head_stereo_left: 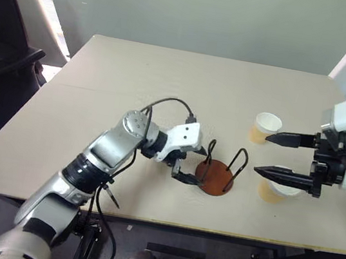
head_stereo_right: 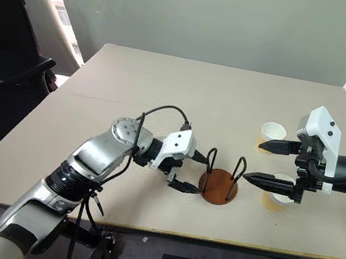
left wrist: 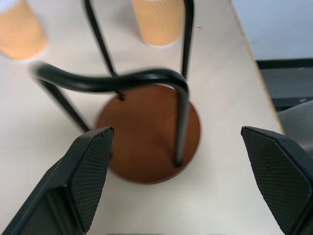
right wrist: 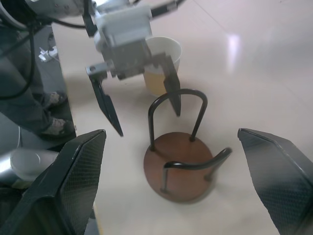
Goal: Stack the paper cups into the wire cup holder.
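Nearest our edge of the table point(head_stereo_left: 100, 92) we see the left gripper point(head_stereo_left: 188, 166) with its two black fingers spread wide and nothing between them. It sits just at nine o'clock of the wire cup holder point(head_stereo_left: 215, 177), fingertips close to the reddish-brown base but not closed on it. The holder stands upright near the front edge with no cup inside its black wire loops.

At three o'clock of the holder we find the right gripper point(head_stereo_left: 267, 154), also fully spread and carrying nothing, its fingers pointing toward the holder. Beneath its lower finger stands one paper cup point(head_stereo_left: 274, 190), upright, just beside the holder. Farther back, at about one o'clock of the holder, a second paper cup point(head_stereo_left: 266, 128) stands upright near the upper finger. In the right wrist view a third paper cup point(right wrist: 164, 63) stands behind the left gripper.

We judge these cups very light, thin-walled and easy to crush or tip, and their sides are probably slick. We would take one by the wall a little below the rolled rim, where it is stiffest, and squeeze gently. The holder looks rigid yet light enough to slide if nudged, so we would lower each cup straight down between the loops.
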`<state>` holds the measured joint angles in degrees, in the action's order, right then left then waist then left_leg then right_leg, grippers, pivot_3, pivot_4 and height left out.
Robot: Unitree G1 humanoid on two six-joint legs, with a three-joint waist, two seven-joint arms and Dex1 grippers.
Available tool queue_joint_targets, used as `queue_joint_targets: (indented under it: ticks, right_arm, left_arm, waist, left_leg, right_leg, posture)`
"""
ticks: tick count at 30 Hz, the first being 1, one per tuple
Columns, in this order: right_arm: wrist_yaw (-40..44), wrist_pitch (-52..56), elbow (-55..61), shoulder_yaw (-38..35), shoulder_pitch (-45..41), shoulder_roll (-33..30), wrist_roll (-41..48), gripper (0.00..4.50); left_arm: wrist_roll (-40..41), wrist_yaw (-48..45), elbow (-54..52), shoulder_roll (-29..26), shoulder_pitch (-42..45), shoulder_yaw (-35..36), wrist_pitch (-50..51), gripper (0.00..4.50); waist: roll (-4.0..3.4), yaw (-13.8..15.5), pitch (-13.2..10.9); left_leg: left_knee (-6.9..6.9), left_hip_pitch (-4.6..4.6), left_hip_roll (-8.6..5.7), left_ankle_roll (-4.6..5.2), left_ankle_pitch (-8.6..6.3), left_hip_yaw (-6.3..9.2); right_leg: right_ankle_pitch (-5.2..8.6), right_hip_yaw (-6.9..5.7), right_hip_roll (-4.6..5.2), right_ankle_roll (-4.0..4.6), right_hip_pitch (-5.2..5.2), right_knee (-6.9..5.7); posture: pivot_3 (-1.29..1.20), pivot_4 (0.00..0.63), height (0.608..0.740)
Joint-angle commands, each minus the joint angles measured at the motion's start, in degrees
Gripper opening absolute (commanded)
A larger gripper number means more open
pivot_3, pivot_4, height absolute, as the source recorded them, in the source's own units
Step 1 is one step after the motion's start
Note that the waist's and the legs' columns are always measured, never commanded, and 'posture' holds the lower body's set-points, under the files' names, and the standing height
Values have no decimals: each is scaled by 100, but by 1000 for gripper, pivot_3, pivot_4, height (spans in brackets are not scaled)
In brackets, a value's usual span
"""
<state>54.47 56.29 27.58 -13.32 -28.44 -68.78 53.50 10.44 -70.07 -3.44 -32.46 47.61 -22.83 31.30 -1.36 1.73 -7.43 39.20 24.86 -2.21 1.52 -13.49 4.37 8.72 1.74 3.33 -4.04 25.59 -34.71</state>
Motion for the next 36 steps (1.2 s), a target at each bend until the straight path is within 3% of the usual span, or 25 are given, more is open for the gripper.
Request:
queue_joint_targets:
  ticks: [1,7,16,23,36]
  right_arm:
    - [56,-248,-143,328,-395,11,-358,4500]
    - [141,-513,-810,1357,-1367,413,-1221,4500]
    - [708,-1295,-2350,2457,-2414,769,-2808,4500]
    - [1266,-2551,-4023,3450,-3199,1155,-4471,4500]
    - [1514,-4436,-7126,3904,-4167,2297,-6253,4500]
  left_arm:
    - [-75,45,-285,-225,119,214,13,4481]
    - [-53,147,-304,-753,152,634,177,4481]
    - [305,508,122,-1129,588,1728,459,4481]
    - [311,560,224,-1474,538,1882,351,4481]
    - [691,427,-266,-1513,200,1934,395,4481]
  waist:
    - [0,-7,0]
    - [0,-36,0]
    - [0,-38,0]
    - [-1,-55,0]
    - [-1,-58,0]
  left_leg:
    - [0,-1,1,0,0,0]
    - [-1,-5,2,4,-2,2]
    - [-5,4,2,4,-3,11]
    - [-14,5,6,-7,1,15]
    - [-24,8,6,-22,-10,20]
  right_leg:
    - [0,0,0,1,0,-2]
    - [-2,-3,0,11,5,-11]
    - [-23,-11,1,40,19,-10]
    - [-16,-15,0,52,35,-14]
    - [-18,-17,-1,70,48,-20]
  posture:
    - [0,150,740]
    - [0,150,740]
    - [0,150,740]
    - [0,150,740]
    - [0,150,740]
